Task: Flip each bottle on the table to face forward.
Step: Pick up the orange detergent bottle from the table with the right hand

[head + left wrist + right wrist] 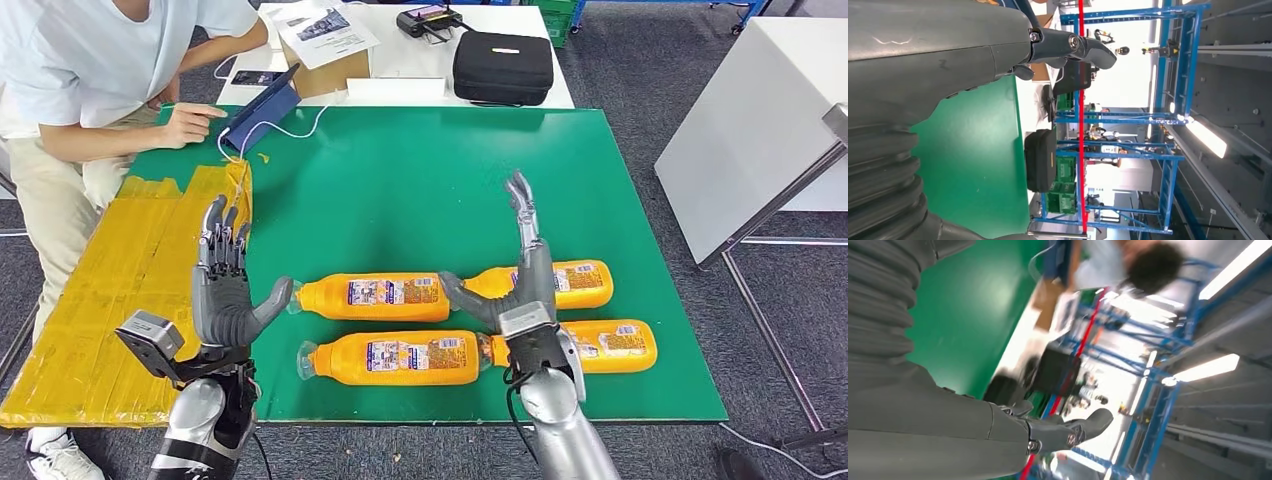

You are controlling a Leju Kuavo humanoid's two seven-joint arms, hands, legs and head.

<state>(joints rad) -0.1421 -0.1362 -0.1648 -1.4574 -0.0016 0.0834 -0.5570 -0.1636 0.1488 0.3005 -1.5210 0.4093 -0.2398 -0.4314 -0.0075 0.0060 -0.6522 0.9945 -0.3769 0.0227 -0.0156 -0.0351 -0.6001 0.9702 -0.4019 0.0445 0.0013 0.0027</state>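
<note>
Several orange bottles lie on their sides on the green table [400,180], labels up. One bottle [372,297] lies in the far row at the left, another [390,358] in front of it. A third bottle [575,283] and a fourth [615,345] lie to the right, partly hidden behind my right hand [520,285]. That hand is raised over them, fingers straight and spread, thumb out to the left. My left hand [228,290] is raised left of the bottles, fingers up, thumb toward the far-left bottle's cap. Neither hand holds anything.
A person [110,70] sits at the table's far left, one hand by a blue tablet [262,110]. A yellow taped sheet [110,290] covers the left side. A black case [502,66] and a cardboard box [325,62] sit on the white table behind.
</note>
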